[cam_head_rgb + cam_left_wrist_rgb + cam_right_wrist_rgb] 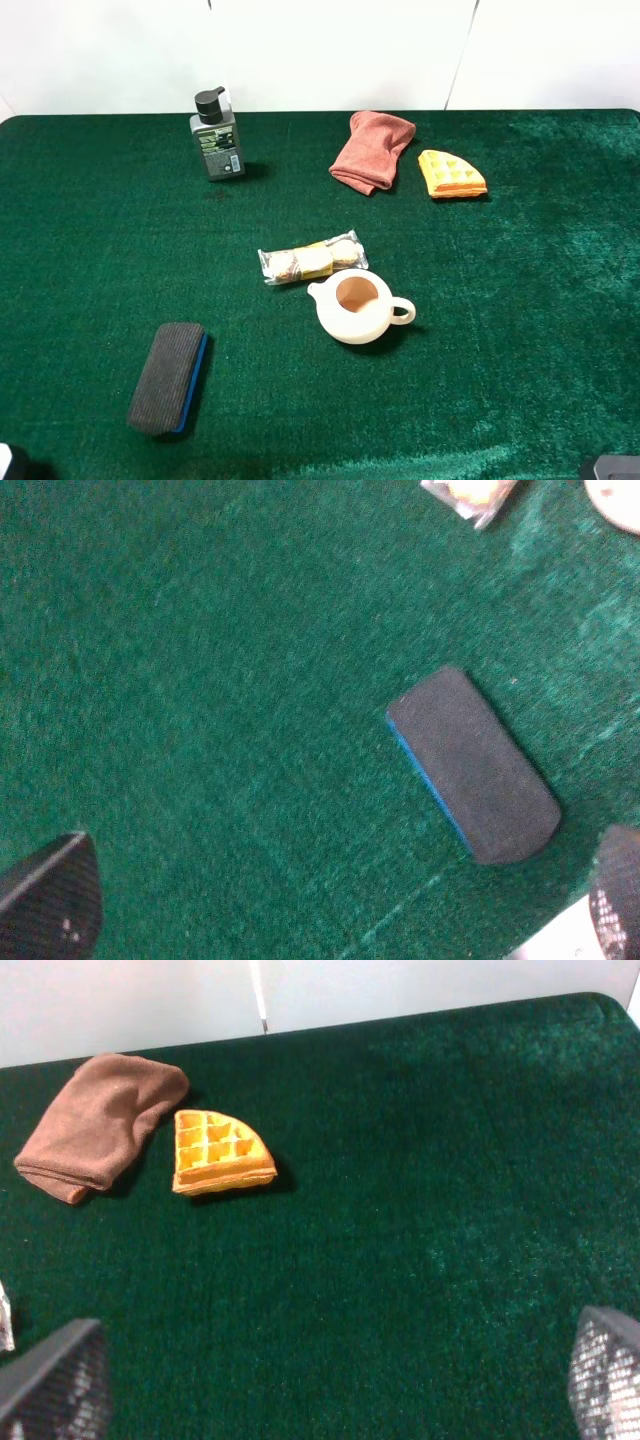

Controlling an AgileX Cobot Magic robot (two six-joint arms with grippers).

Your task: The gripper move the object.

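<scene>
so far nothing is being gripped; both tools are sitting back at the near edge of the surface [90, 250], and the approach to the object looks not yet begun.

left tool [330, 900]: fingers [50, 900] standing wide apart, nothing between them, a dark eraser block [475, 765] lying just ahead of it on the green felt.

right tool [330, 1380]: fingers [55, 1385] likewise spread wide and empty, looking out over bare felt toward a waffle piece [220, 1150] and a brown cloth [95, 1125] well beyond it.

teapot [357, 307] is sitting upright, well ahead of both tools, between them; only a sliver of its rim is showing at the edge of the left wrist view, none in the right. spout is pointing toward the left tool's side, loop handle toward the right tool's side. a wrapped snack packet [313, 259] is lying just beyond the teapot, close to the spout, maybe touching.

judgement: next move is calling for one tool to be reaching out over the teapot and closing on rim or handle, keeping clear of the packet. the handle is facing the right tool's side, which may be favouring it.
</scene>
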